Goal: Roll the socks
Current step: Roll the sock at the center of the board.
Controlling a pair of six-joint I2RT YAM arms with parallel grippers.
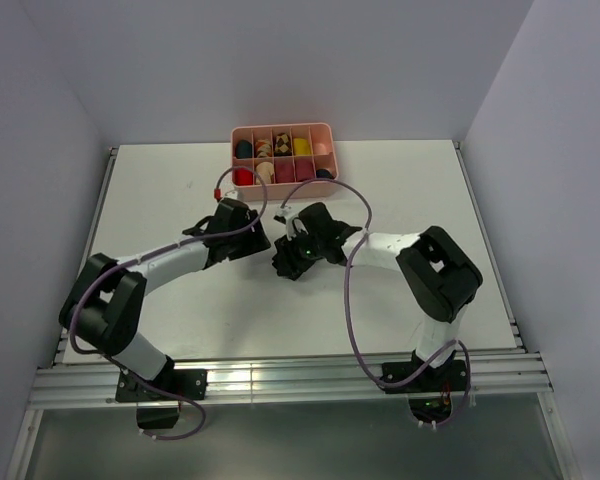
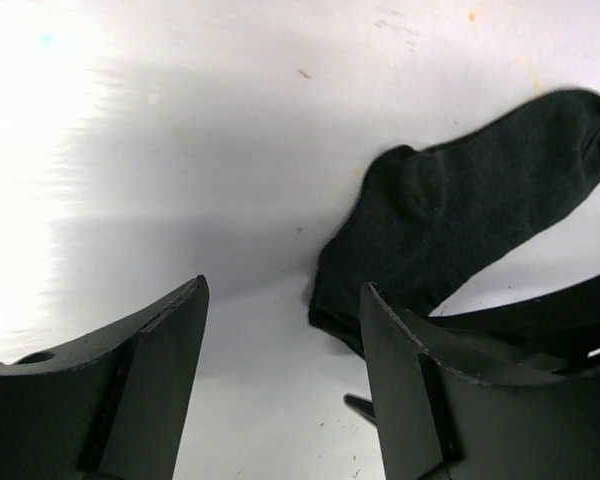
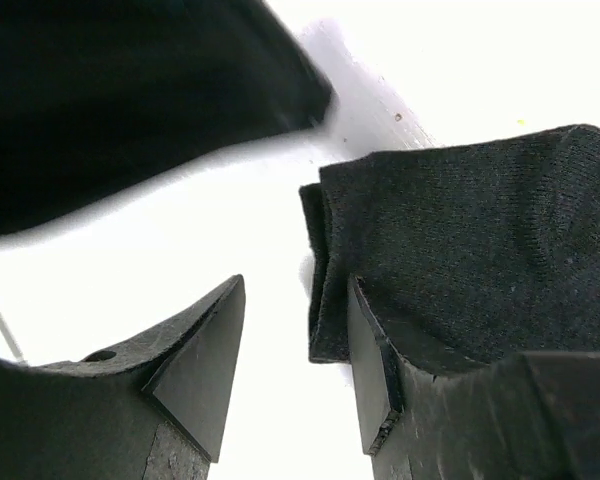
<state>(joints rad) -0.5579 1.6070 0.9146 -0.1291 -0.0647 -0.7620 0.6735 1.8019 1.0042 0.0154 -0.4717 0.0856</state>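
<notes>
Two white arms, left [image 1: 170,262] and right [image 1: 390,245], bend inward from the near edge and meet over the middle of the white table [image 1: 400,200]. At the table's far edge, in the middle, stands a pink divided tray [image 1: 283,127] with small coloured things in its compartments.

One black sock [image 2: 460,210] lies flat at mid-table, between the two grippers. In the left wrist view its long axis runs on a slant. The open cuff end is just beside one finger, and the rounded toe points away and to the right.

The left gripper [image 2: 282,290] stands spread, with a corner of the sock showing between its fingers. The right gripper [image 3: 296,283] is also spread, with the sock's cuff edge lying against its one finger, unpinched.
</notes>
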